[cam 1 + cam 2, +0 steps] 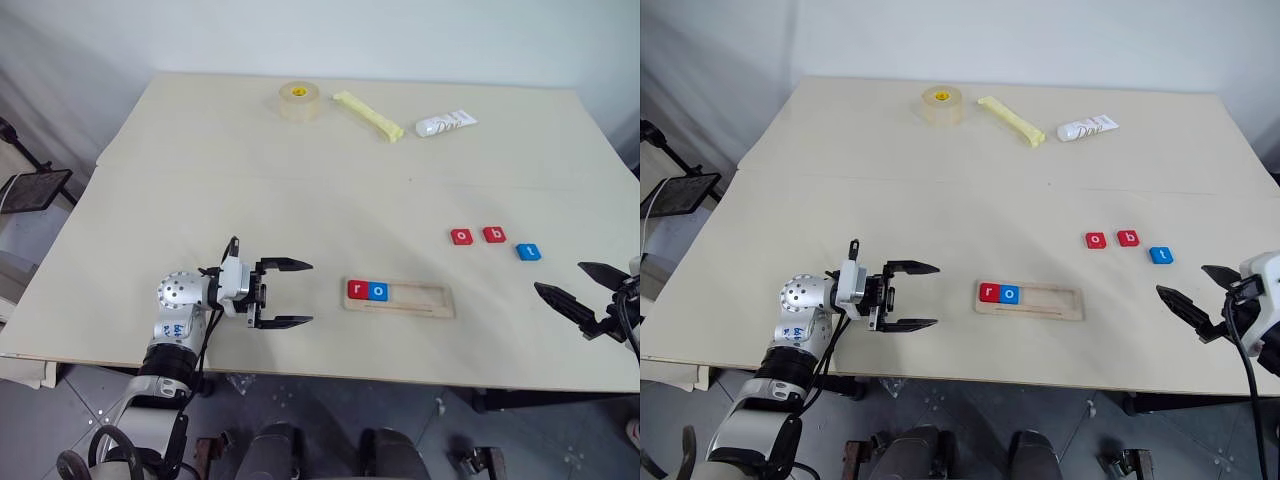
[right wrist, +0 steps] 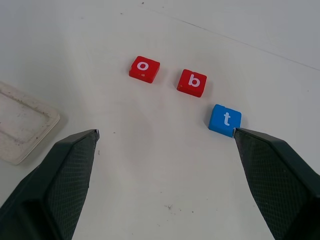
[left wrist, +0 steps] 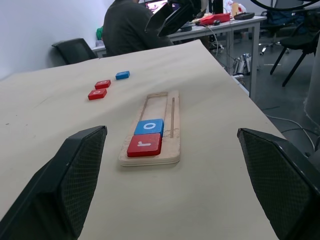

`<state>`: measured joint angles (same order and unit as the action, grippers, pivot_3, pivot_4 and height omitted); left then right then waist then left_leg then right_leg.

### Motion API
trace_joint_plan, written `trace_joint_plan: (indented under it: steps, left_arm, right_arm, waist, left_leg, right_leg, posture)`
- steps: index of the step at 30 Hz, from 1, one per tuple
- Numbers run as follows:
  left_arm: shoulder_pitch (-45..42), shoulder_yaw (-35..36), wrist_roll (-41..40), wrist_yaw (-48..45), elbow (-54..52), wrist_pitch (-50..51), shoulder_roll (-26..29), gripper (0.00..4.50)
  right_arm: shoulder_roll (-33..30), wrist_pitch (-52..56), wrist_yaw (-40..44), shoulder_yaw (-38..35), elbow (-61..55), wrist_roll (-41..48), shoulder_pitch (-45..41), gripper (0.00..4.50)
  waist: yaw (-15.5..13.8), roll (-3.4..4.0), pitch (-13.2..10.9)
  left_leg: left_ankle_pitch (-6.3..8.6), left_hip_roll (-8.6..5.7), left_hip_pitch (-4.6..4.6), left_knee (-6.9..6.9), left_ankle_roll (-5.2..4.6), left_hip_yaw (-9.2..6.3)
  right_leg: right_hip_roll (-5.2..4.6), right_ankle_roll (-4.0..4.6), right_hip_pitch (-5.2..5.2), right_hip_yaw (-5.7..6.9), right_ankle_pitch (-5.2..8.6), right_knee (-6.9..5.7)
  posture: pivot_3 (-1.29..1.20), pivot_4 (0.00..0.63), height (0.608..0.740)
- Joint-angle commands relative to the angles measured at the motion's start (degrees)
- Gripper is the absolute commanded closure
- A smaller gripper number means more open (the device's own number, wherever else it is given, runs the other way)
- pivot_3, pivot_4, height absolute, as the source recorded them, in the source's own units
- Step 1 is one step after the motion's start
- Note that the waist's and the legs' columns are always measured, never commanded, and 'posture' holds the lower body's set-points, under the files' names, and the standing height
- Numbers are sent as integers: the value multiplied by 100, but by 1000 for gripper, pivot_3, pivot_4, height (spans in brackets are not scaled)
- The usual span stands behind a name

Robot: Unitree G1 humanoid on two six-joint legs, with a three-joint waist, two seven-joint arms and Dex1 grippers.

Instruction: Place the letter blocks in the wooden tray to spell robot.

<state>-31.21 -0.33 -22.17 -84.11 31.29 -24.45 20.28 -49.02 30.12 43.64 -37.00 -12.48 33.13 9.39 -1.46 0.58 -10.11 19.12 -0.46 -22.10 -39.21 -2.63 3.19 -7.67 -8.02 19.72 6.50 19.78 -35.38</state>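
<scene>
bright, even, diffuse light; soft faint shadows on the table (image 1: 300, 180), no glare; left wrist view's bg slightly soft, rest sharp.

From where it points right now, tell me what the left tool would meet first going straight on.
Probably the wooden tray, at the end holding the red r block; the open left tool faces it across bare table.

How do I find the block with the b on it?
Look right of the tray on the table, where three loose blocks sit in a row. The b block is the middle one, red, between the red o and the blue t.
</scene>
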Motion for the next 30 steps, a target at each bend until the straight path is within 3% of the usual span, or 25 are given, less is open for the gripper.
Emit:
trace_joint_plan:
  steps: [1,9,15,23,30]
  left_arm:
    - [-93,31,-81,-24,-46,-27,-18,64]
    - [-99,-28,-55,29,-154,28,-66,64]
    - [-64,-44,-77,13,-306,87,-24,64]
    - [100,-57,-87,148,-621,205,-9,64]
    - [320,-77,-84,280,-911,301,0,64]
  right_arm:
    - [36,-17,-80,-115,3,23,-153,0]
    - [308,-104,-706,939,894,-404,-1775,0]
    - [611,-292,-1184,1971,2843,-1255,-3623,0]
    - [800,-905,-1155,2444,4710,-1835,-4738,0]
    - [894,-1217,-1117,2576,5618,-2129,-5169,0]
  waist:
    - [1,0,0]
    - [42,-1,-1]
    - [73,-2,-1]
    - [90,-2,-1]
    - [173,-1,-1]
  left_leg:
    - [0,0,0,0,0,0]
    - [-2,4,0,-2,4,4]
    - [-3,1,-7,-3,2,11]
    - [-3,-2,-32,3,1,0]
    - [-3,1,-30,4,2,0]
  right_leg:
    - [0,0,0,0,0,0]
    - [3,0,5,0,0,-3]
    - [-3,0,19,1,0,-12]
    - [-9,0,51,14,0,-34]
    - [-8,0,52,16,0,-38]
  posture:
    - [0,150,740]
    - [0,150,740]
    - [0,150,740]
    - [0,150,740]
    - [0,150,740]
